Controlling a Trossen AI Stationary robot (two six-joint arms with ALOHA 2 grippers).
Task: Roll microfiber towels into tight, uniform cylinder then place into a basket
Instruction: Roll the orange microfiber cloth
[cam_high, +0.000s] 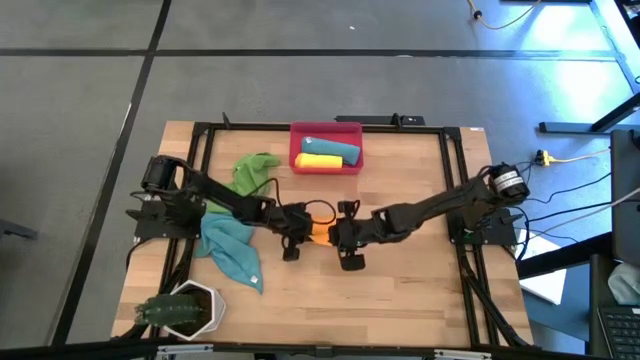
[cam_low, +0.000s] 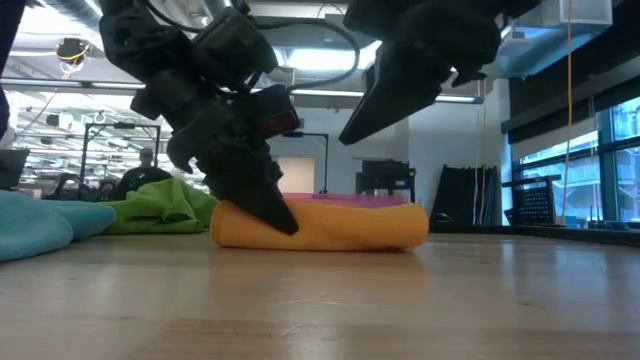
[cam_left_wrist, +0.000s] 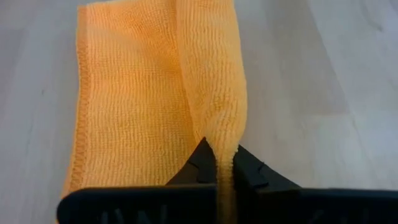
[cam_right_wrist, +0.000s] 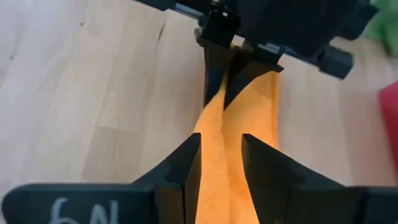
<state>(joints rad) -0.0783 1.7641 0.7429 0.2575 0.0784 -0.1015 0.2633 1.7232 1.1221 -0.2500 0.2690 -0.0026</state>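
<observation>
Plainly, the left gripper (cam_left_wrist: 222, 171) pinches the orange towel (cam_low: 320, 224); the right gripper (cam_right_wrist: 221, 158) hovers part open above it, so the roll may unwind.

Rolled orange towel (cam_low: 330, 224) under left hand (cam_low: 262, 195), on table (cam_low: 400, 300)
</observation>
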